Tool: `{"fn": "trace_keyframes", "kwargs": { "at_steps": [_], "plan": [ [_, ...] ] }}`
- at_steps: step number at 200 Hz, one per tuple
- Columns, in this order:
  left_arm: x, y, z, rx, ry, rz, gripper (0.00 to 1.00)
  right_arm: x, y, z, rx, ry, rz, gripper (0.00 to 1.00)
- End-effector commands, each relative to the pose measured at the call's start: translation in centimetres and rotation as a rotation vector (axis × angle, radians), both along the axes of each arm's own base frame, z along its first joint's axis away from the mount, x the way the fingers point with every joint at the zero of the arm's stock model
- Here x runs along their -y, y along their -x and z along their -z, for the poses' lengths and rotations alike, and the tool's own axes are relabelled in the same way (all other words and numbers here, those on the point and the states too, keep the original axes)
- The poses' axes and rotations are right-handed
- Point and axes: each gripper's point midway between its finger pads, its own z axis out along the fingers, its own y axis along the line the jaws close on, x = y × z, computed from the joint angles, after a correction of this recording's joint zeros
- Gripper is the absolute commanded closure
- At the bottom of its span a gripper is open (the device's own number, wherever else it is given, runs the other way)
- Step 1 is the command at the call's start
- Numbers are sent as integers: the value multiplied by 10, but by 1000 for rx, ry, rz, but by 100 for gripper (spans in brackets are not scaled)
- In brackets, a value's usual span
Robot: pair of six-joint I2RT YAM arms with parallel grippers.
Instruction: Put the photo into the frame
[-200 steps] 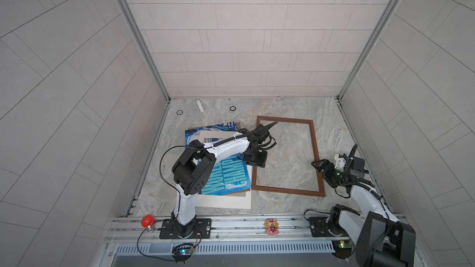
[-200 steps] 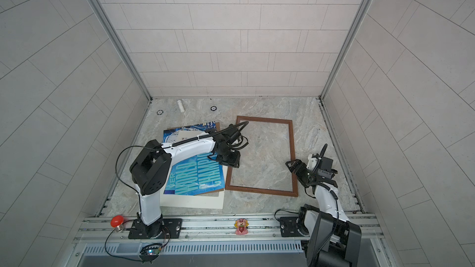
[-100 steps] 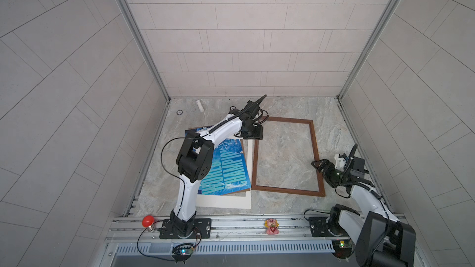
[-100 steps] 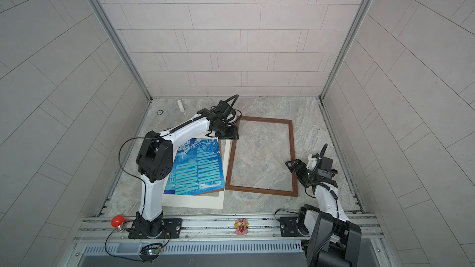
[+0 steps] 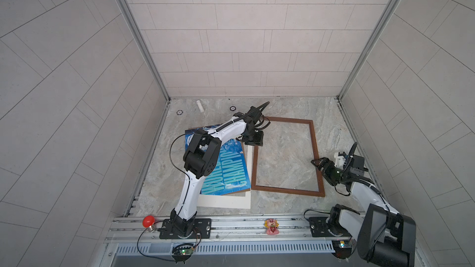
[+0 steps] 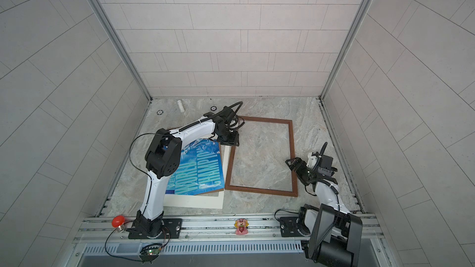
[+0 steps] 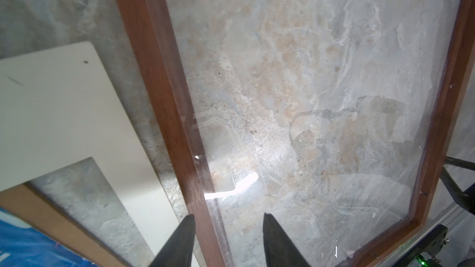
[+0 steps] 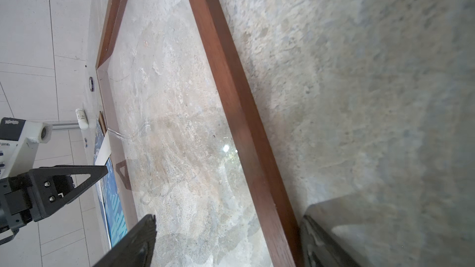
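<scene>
**Left gripper** [image 7: 228, 217]: the jaws stand partly apart and hold nothing. In the left wrist view, one long rail of the frame [image 7: 159, 73] runs between the two fingers. The gap is wider than the rail, and contact cannot be confirmed. In both top views this gripper sits over the frame's far corner on the photo side.

**Right gripper** [image 8: 228, 232]: the jaws are spread wide and hold nothing. In the right wrist view the opposite long rail passes between the fingers. Whether either finger touches it cannot be told. In a top view the gripper [image 5: 320, 163] sits at that rail, toward its near end.

**Frame** [image 5: 285, 190]: it lies flat on the marble-patterned tabletop [image 5: 329, 114]. A clear pane in it shows glare and reflections, and the tabletop is visible through it. Nothing lies inside it.

**Photo** [image 5: 226, 173]: the blue poster lies face up outside the frame, beside the rail under the left gripper, and is partly hidden by the left arm. It rests on a brown backing board [image 7: 51, 217], which lies partly over and partly under a cream mat [image 5: 226, 202]. The mat's edge is just beside the frame.

**Periphery**: a small white bottle [image 5: 200, 105] lies near the back wall. A red bulb [image 5: 148, 221] and a pink figurine [image 5: 271, 226] sit on the front rail.
</scene>
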Motion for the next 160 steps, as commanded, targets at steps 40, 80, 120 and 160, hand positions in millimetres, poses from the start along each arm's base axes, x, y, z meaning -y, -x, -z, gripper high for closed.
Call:
{"fn": "trace_keyframes", "kwargs": {
  "at_steps": [40,80,120,160],
  "plan": [
    [-3,9,14,-26,-45,26,54,-4,12,13,-75,-18,2,16],
    [-5,15,21,-49,-55,34,54,-4,11,13,-72,-16,3,16],
    [-5,22,27,-68,-54,39,54,-4,12,14,-75,-16,4,16],
    [3,30,26,-89,2,59,54,-4,11,13,-74,-15,4,16]
  ]
}}
